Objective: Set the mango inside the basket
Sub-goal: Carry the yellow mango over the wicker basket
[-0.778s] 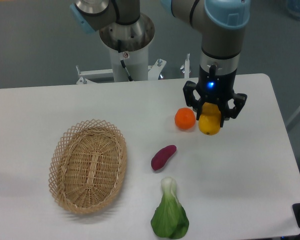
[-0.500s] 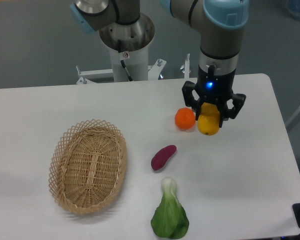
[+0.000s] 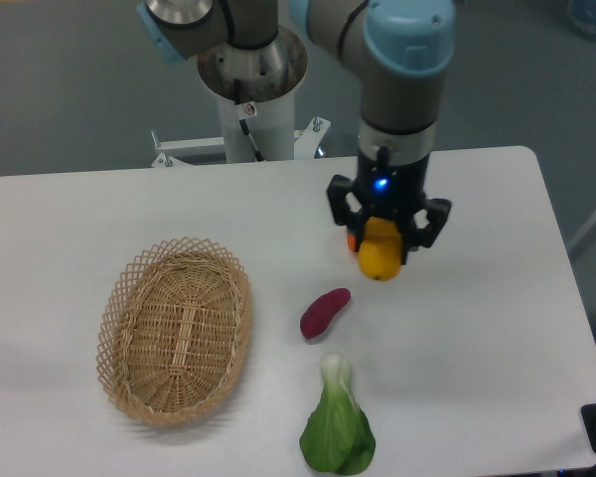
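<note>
My gripper [image 3: 379, 238] is shut on the mango [image 3: 378, 257], a smooth yellow fruit that hangs between the black fingers above the table, right of centre. The tan wicker basket [image 3: 176, 331] lies at the front left of the table, well to the left of and nearer than the gripper, and nothing is inside it. The arm and the held mango cover most of the orange fruit [image 3: 352, 241]; only a sliver shows at the gripper's left side.
A purple sweet potato [image 3: 324, 311] lies between the gripper and the basket. A green leafy bok choy [image 3: 337, 427] sits near the front edge. The white table [image 3: 497, 328] ends at the right, and the arm's base column [image 3: 250, 79] stands at the back.
The gripper has carried the mango to the left, so it now hangs in front of the orange fruit. The other objects have not moved.
</note>
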